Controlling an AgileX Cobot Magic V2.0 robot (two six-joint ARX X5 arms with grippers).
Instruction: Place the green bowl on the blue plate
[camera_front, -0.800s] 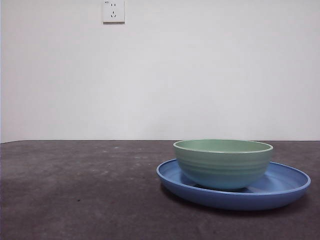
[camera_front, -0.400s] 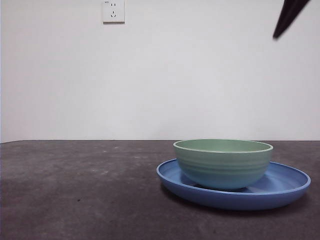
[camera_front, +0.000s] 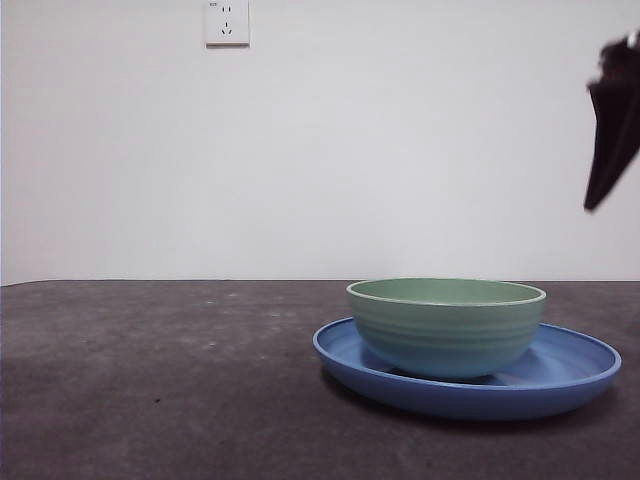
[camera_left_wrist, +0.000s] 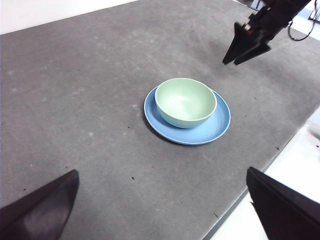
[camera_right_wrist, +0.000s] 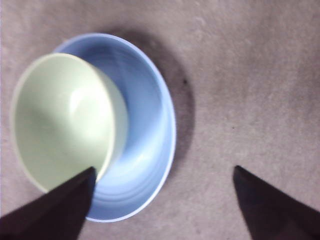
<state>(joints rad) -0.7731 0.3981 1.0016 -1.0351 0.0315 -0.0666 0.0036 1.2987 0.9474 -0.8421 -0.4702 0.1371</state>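
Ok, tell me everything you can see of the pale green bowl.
The pale mint-green round deep bowl has faint horizontal ridges around its outside and a lighter rim; it looks like smooth matte plastic or ceramic. It stands upright and empty on the wide glossy blue plate, which is much wider, and sits off-centre on it. Nothing else touches it; the right gripper, jaws open, hangs above and to one side.

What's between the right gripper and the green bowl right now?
Nothing: in the front view the right gripper hangs open above the green bowl, only bare wall between them.
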